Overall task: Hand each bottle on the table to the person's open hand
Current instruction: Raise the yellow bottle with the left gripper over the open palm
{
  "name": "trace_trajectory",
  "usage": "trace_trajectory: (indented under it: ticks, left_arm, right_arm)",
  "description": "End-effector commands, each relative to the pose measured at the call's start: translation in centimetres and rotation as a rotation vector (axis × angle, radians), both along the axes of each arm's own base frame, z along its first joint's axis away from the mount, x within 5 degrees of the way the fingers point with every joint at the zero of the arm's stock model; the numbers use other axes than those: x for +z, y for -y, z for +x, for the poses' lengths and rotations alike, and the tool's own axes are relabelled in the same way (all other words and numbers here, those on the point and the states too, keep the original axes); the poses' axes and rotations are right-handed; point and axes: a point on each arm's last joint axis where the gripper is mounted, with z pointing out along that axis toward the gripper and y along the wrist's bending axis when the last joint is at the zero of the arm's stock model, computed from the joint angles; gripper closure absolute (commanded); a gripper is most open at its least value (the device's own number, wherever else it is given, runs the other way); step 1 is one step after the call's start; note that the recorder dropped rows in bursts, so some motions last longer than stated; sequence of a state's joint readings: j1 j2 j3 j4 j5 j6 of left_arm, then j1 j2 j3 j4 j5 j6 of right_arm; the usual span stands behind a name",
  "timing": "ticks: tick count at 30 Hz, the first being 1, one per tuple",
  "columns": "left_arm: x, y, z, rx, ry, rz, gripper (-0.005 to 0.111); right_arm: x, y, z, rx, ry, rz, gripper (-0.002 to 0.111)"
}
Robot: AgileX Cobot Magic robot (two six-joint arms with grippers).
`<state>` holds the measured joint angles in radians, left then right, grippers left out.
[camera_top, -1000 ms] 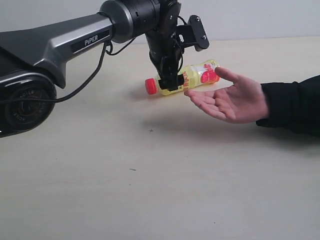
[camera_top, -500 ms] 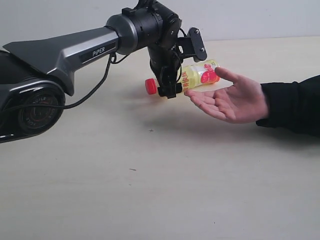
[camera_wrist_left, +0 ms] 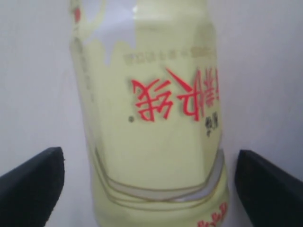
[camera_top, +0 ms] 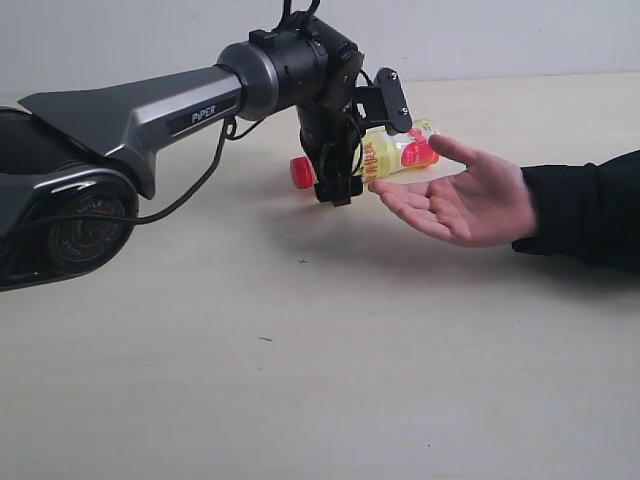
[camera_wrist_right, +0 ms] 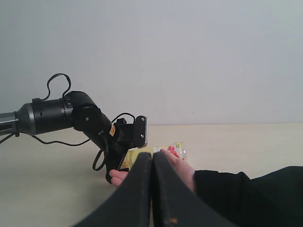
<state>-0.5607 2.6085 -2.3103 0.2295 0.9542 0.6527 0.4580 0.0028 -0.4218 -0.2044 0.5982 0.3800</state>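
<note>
A yellow bottle (camera_top: 395,152) with a red cap (camera_top: 301,172) lies on its side on the table (camera_top: 300,350), its far end by the thumb of the open hand (camera_top: 465,205). My left gripper (camera_top: 338,192) is open and straddles the bottle's cap-end half from above. In the left wrist view the bottle (camera_wrist_left: 151,118) fills the space between the fingers (camera_wrist_left: 33,184), with a gap on each side. The right gripper (camera_wrist_right: 152,158) is shut and empty, well back from the hand (camera_wrist_right: 177,165) and the bottle (camera_wrist_right: 142,153).
A black sleeve (camera_top: 585,205) reaches in from the right edge. The left arm's long grey link (camera_top: 150,105) and its cable (camera_top: 185,170) span the left side above the table. A pale wall stands behind.
The left wrist and gripper have shifted a little lower in the exterior view. Bottle and hand have stayed where they were, and the jaws have stayed wide.
</note>
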Motion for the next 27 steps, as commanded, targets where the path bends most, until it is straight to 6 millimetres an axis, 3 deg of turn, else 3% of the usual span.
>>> trace_trajectory:
  ticks: [1, 23, 27]
  left_arm:
    - [0.01, 0.13, 0.08, -0.002, 0.012, -0.003, 0.014]
    - [-0.02, 0.16, 0.01, 0.004, 0.004, -0.011, 0.014]
    - [-0.01, 0.06, 0.11, 0.005, 0.007, -0.013, 0.024]
  right_arm:
    - [0.18, 0.09, -0.10, -0.006, 0.011, -0.002, 0.108]
    - [0.18, 0.09, -0.10, -0.006, 0.011, -0.002, 0.108]
    - [0.18, 0.09, -0.10, -0.006, 0.011, -0.002, 0.108]
